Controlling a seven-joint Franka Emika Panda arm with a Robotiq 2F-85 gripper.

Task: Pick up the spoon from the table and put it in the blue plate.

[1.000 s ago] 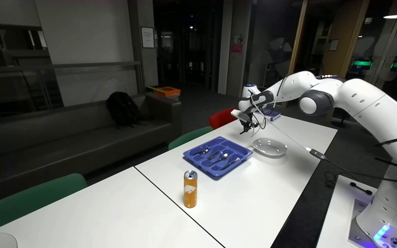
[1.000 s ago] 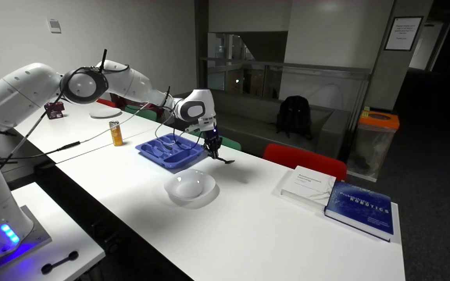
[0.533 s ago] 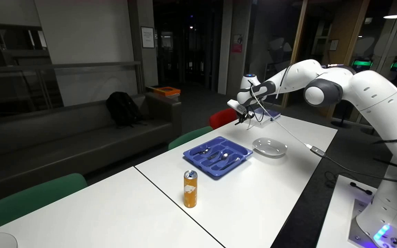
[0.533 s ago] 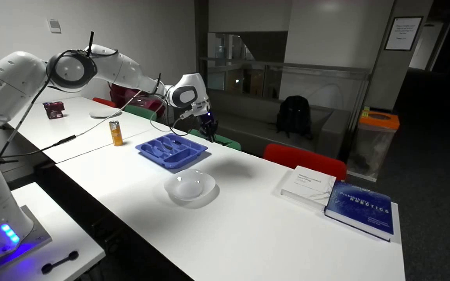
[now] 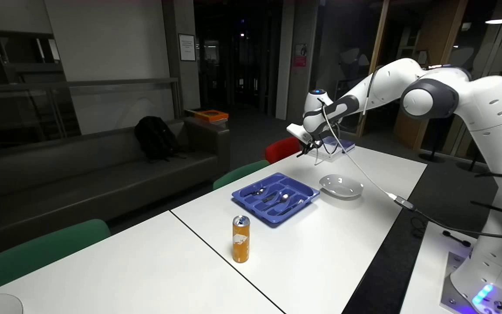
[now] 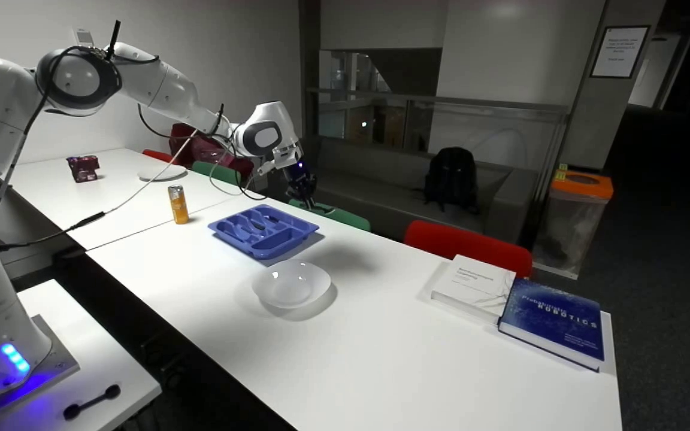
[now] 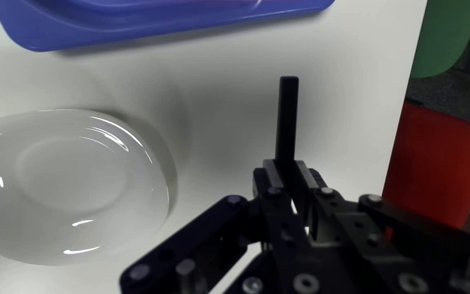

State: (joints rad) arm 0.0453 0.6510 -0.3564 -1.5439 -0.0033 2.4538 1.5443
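My gripper is shut on the spoon, whose straight black handle points up the wrist view from between the fingertips. The bowl of the spoon is hidden there. In an exterior view the gripper holds the spoon in the air, above the table's far edge and beyond the tray's corner. The blue plate, a squarish tray with compartments, stands on the white table with several utensils in it. Its near rim also shows at the top of the wrist view. The spoon is apart from the tray.
A white round dish stands close beside the tray. An orange can stands on the tray's other side. Books lie at the table's end. Green and red chairs stand along the far edge. A cable hangs from the arm.
My gripper has risen from low over the table with the spoon in it. In an exterior view it has also moved left, toward the tray's side. The tray and dish have not moved.
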